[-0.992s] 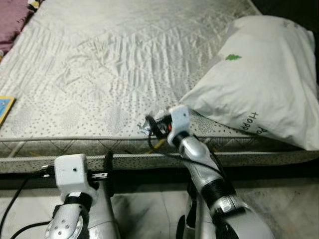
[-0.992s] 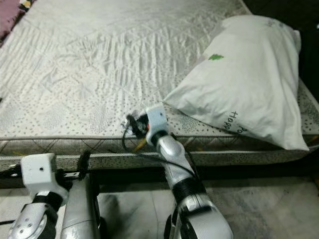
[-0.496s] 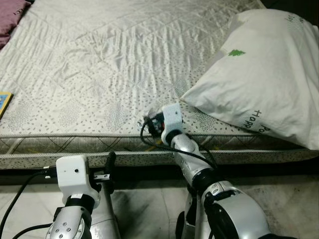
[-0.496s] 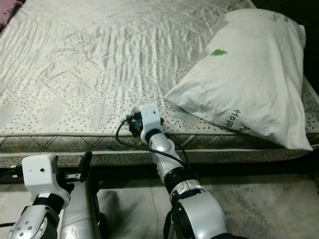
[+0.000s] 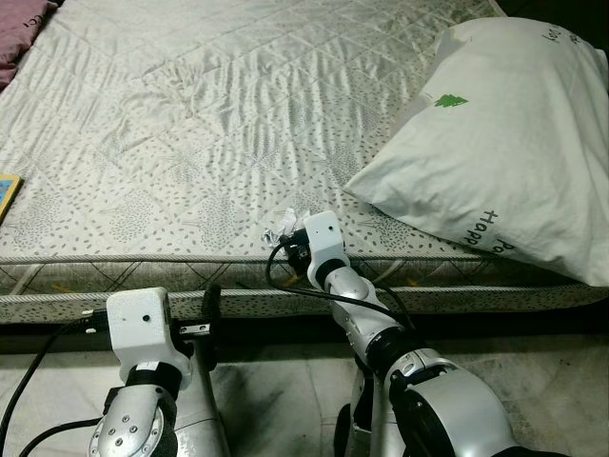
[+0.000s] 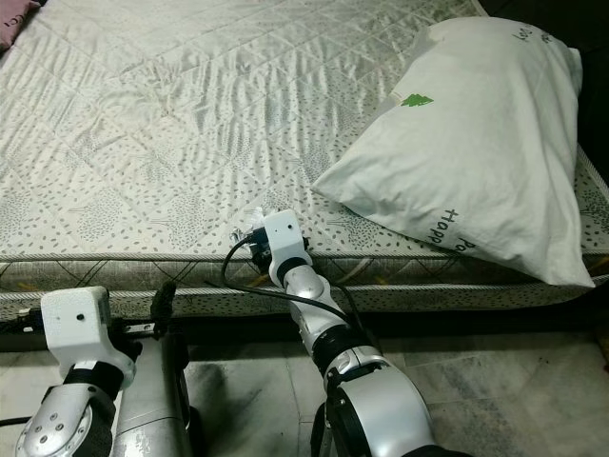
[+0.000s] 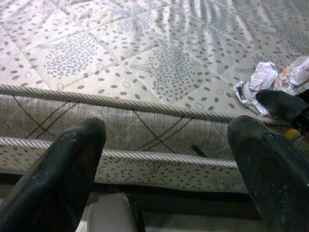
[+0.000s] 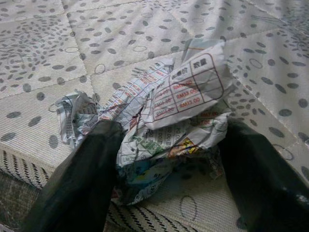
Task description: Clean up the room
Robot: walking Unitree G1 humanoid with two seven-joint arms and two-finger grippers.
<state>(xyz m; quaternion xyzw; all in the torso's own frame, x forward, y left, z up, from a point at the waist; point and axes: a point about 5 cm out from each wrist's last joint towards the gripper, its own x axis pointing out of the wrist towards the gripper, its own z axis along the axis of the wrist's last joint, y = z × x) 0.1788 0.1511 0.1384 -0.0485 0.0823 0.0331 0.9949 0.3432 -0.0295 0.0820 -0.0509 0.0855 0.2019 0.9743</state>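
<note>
Since a second ago the right gripper (image 8: pixel 159 159) has come down over the mattress edge and now stands with its jaws spread on either side of the crumpled paper (image 8: pixel 164 104), which sits right between them and slightly ahead of the tips, not yet pinched. That paper wad lies on the mattress (image 5: pixel 219 124) just inside its corded front edge. It looks light and soft, a thing that will crush rather than resist, so I would judge it safest to close on the thick middle of the wad, where the folds bunch up, rather than on the loose flap that sticks out to one side and might tear or slip free. It is a printed sheet, white with small coloured print, boxed figures in red and a patch of yellow and blue low down, balled up loosely with ragged corners. Off to the right jaw's outer side, well apart from the wad, lies a big white pillow (image 5: pixel 504 143) with a small green tree mark. The left gripper (image 7: pixel 169 169) hangs higher, in front of the mattress side, its jaws released and wide with nothing between them; in its wrist view the wad is beyond its one jaw.
</note>
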